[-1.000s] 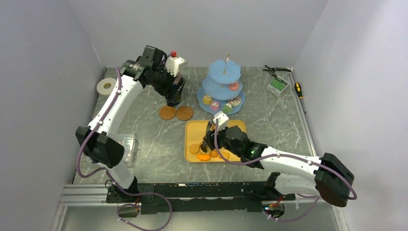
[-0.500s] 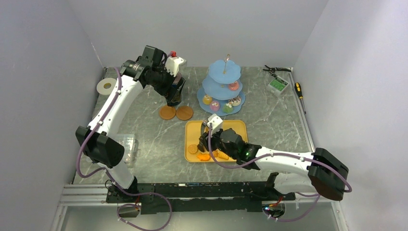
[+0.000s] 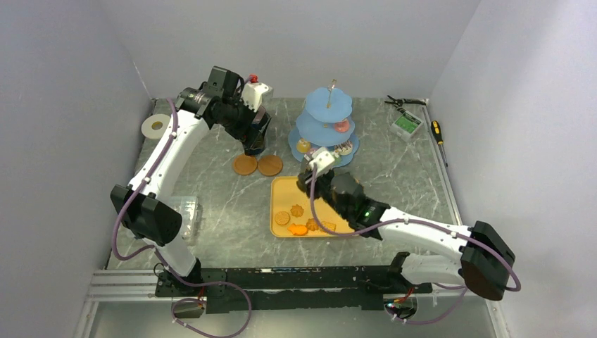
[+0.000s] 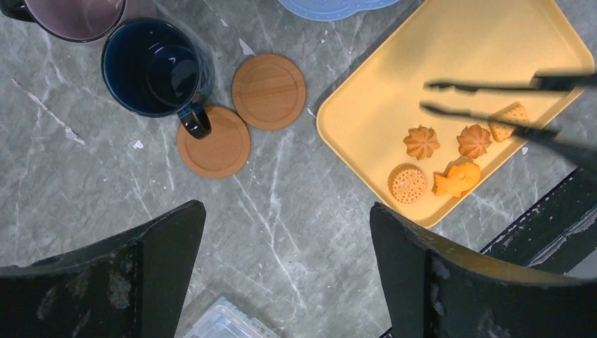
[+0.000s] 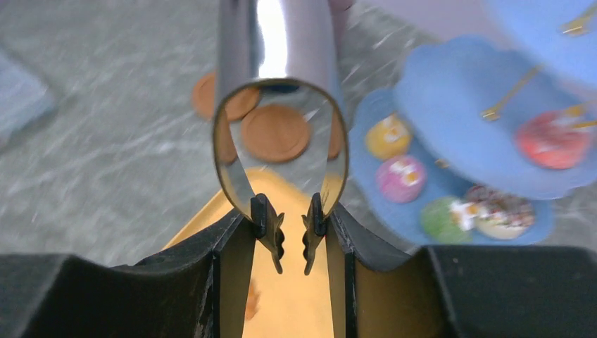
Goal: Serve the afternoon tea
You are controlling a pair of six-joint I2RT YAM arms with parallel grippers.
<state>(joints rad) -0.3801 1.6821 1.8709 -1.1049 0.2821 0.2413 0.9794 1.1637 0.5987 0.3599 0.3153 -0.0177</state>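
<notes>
Several orange biscuits [image 4: 422, 142] lie on the yellow tray [image 4: 436, 49]. My right gripper [image 5: 290, 232] is shut on metal tongs [image 5: 278, 84] whose black tips hang empty over the tray's far end, close to the light-blue stand [image 3: 325, 127]. Cupcakes [image 5: 400, 177] and a red doughnut [image 5: 552, 139] sit on the stand's tiers. My left gripper [image 4: 285, 218] is open and empty, high above the two brown coasters [image 4: 269, 91]. The dark-blue mug [image 4: 156, 67] stands on the table with its handle over one coaster's edge, and the mauve mug [image 4: 74, 15] is behind it.
A white tape roll [image 3: 154, 127] lies at the far left. Pliers [image 3: 405, 102], a green box [image 3: 406, 124] and a screwdriver [image 3: 438, 132] sit at the far right. A clear plastic box [image 3: 186, 211] rests near the left arm.
The right arm rose from the biscuits at the tray's front and swung toward the stand, with the tongs squeezed narrower. The left arm stayed still.
</notes>
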